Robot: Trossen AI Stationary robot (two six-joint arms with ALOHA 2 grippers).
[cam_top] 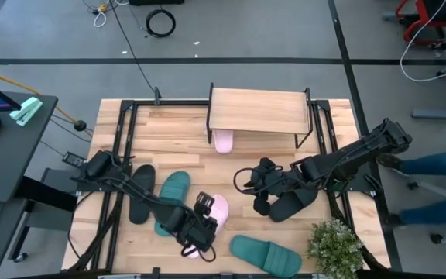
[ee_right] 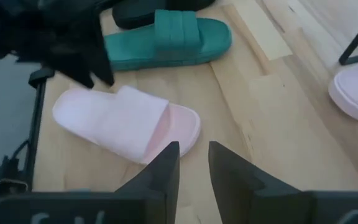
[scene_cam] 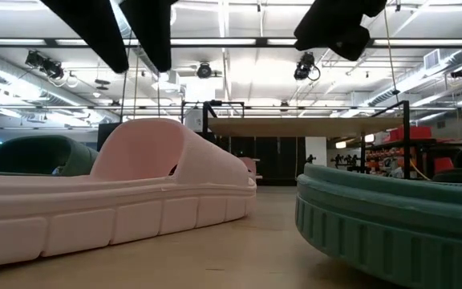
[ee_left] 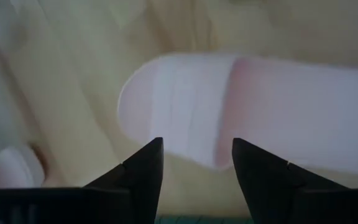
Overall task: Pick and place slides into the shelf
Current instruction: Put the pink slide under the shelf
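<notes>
A pale pink slide [cam_top: 218, 208] [ee_left: 253, 118] [ee_right: 126, 121] lies flat on the table's near part. My left gripper [cam_top: 198, 230] [ee_left: 197, 155] hovers open just over it, both fingers off to one side by its strap, and I see no touch. My right gripper [cam_top: 248, 180] [ee_right: 193, 158] hangs over bare wood at mid-table, open by a narrow gap and empty. A black slide [cam_top: 291, 204] lies under the right arm. The shelf [cam_top: 258, 111] [scene_cam: 311, 126] stands at the far edge, with a second pink slide [cam_top: 224, 142] [ee_right: 356, 93] poking out from under it.
A teal slide [cam_top: 173, 194] [ee_right: 166, 37] and a black slide [cam_top: 140, 194] lie left of the pink one. Another teal slide [cam_top: 265, 253] [scene_cam: 391, 221] sits at the near edge beside a potted plant [cam_top: 335, 246]. A person's legs [cam_top: 440, 167] stand past the right edge.
</notes>
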